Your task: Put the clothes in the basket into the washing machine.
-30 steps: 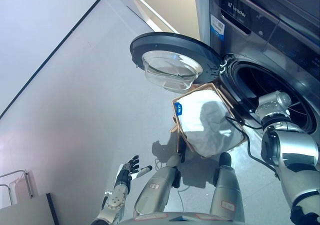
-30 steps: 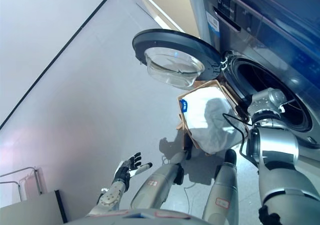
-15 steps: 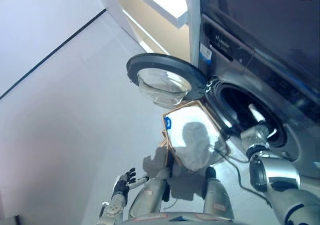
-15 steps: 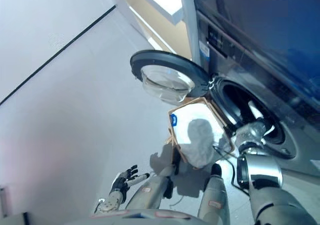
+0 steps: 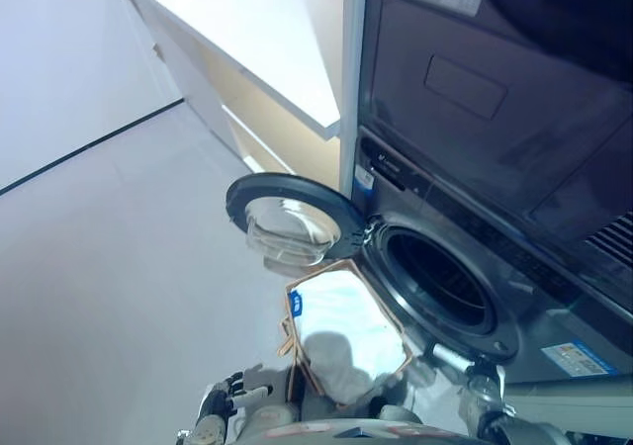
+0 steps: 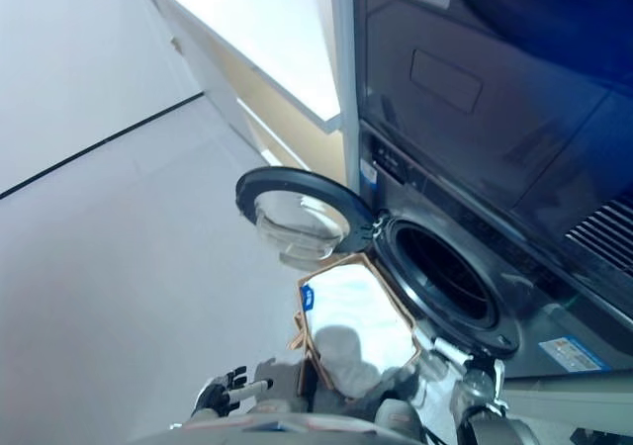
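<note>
A dark grey washing machine (image 5: 495, 218) stands at the right with its round door (image 5: 287, 218) swung open to the left and its drum opening (image 5: 440, 282) dark. A wooden-framed basket (image 5: 294, 341) holding white cloth (image 5: 341, 326) sits on the floor just below the opening. My left hand (image 5: 223, 400) is open and empty at the bottom left, apart from the basket. My right hand (image 6: 435, 351) shows blurred by the basket's right corner, below the drum rim.
A white counter over beige cabinets (image 5: 267, 59) runs along the wall left of the machine. A second dark appliance (image 5: 475, 79) is stacked above it. The grey floor (image 5: 109, 267) spreads to the left, with a dark line at the wall's foot.
The whole picture has shifted: the camera has tilted up, so machine, door and basket sit lower. My right arm now shows lower, by the basket's corner instead of at the drum mouth.
</note>
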Robot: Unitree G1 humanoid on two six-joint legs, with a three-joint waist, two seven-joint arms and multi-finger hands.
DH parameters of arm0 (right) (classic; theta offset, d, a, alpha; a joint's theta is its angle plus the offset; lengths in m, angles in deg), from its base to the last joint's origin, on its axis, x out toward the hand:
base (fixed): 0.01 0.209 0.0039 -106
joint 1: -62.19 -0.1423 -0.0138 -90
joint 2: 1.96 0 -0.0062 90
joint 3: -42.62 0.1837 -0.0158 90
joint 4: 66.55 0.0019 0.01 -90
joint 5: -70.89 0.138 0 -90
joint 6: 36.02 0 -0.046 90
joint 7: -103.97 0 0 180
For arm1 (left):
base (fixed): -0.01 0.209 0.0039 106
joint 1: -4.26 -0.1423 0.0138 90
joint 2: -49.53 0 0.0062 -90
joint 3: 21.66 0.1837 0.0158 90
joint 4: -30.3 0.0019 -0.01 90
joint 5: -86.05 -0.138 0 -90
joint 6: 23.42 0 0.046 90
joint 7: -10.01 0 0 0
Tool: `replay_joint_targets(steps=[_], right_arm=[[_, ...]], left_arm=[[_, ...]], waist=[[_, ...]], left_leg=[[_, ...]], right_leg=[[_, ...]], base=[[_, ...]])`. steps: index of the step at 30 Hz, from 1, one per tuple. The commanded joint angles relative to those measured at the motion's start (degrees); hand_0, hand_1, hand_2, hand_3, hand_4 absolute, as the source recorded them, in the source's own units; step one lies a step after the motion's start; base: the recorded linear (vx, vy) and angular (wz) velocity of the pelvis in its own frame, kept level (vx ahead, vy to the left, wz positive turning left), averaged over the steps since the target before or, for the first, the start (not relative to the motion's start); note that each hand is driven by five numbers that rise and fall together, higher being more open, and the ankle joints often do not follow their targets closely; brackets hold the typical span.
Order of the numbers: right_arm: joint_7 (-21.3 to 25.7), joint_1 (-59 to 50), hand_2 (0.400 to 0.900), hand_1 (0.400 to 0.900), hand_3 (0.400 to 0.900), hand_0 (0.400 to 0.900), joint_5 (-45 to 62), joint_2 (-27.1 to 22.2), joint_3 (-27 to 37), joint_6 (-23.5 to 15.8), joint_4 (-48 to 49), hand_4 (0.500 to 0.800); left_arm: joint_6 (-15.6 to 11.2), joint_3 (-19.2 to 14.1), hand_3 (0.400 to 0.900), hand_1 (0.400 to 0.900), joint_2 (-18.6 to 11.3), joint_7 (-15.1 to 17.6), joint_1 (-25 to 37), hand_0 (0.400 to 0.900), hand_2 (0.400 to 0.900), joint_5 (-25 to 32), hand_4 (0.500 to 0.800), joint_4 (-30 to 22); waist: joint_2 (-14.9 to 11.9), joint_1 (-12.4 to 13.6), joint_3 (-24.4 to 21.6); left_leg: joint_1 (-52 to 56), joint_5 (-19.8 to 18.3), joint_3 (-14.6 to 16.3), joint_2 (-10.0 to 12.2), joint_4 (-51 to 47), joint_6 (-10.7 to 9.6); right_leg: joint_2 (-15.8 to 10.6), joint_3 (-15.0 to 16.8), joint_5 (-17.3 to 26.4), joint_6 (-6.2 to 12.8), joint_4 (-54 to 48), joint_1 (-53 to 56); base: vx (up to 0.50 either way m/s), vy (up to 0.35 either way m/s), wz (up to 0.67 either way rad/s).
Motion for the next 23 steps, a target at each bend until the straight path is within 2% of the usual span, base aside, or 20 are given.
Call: replay_joint_targets(steps=[1,5,10,14,23], right_arm=[[1.74,-1.23,0.9,0.9,0.9,0.9,-16.44,-2.88,-5.59,0.54,1.47,0.8],[0.73,5.47,0.9,0.9,0.9,0.9,-22.0,-1.18,-5.86,1.38,-1.83,0.8],[0.53,7.68,0.9,0.9,0.9,0.9,-24.15,0.34,-6.4,2.17,-4.35,0.8],[-0.16,6.97,0.9,0.9,0.9,0.9,-23.2,0.65,-5.54,2.98,-6.48,0.8],[-1.01,4.92,0.9,0.9,0.9,0.9,-22.05,1.11,-6.81,2.57,-4.7,0.8]], left_arm=[[-0.05,-2.79,0.9,0.9,-1.84,-0.65,1.78,0.9,0.9,-5.32,0.8,3.4],[0.17,-4.53,0.9,0.9,-2.57,-1.59,1.29,0.9,0.9,-8.03,0.8,5.18],[0.39,-5.12,0.9,0.9,-2.82,-1.99,0.96,0.9,0.9,-9.1,0.8,6.08],[1.17,-4.74,0.9,0.9,-2.69,-2.52,0.73,0.9,0.9,-10.88,0.8,7.1],[0.8,-3.59,0.9,0.9,-1.89,-3.33,0.39,0.9,0.9,-11.01,0.8,5.26]], waist=[[-1.0,0.42,-1.02],[-2.34,-0.16,-2.8],[-3.02,-0.31,-3.77],[-3.22,-0.47,-4.81],[-3.05,-0.68,-5.66]], left_leg=[[1.95,-7.13,0.0,-4.33,2.44,2.51],[4.01,-7.76,0.27,-4.28,2.63,2.8],[5.72,-8.3,0.59,-4.14,2.83,3.09],[7.46,-9.01,1.03,-4.03,2.93,3.3],[9.18,-9.82,1.4,-3.86,3.4,3.32]], right_leg=[[-0.11,-1.21,12.6,1.52,-15.56,5.77],[-0.01,-0.88,12.17,1.63,-15.05,7.69],[0.09,-0.48,11.82,1.58,-14.63,9.05],[0.1,-0.08,11.49,1.57,-14.71,10.63],[0.27,0.69,11.37,1.38,-15.35,12.45]], base=[[0.0,0.0,0.0],[-0.01,0.005,-0.04],[-0.01,0.0,-0.07],[0.01,-0.007,-0.07],[0.0,-0.004,-0.03]])
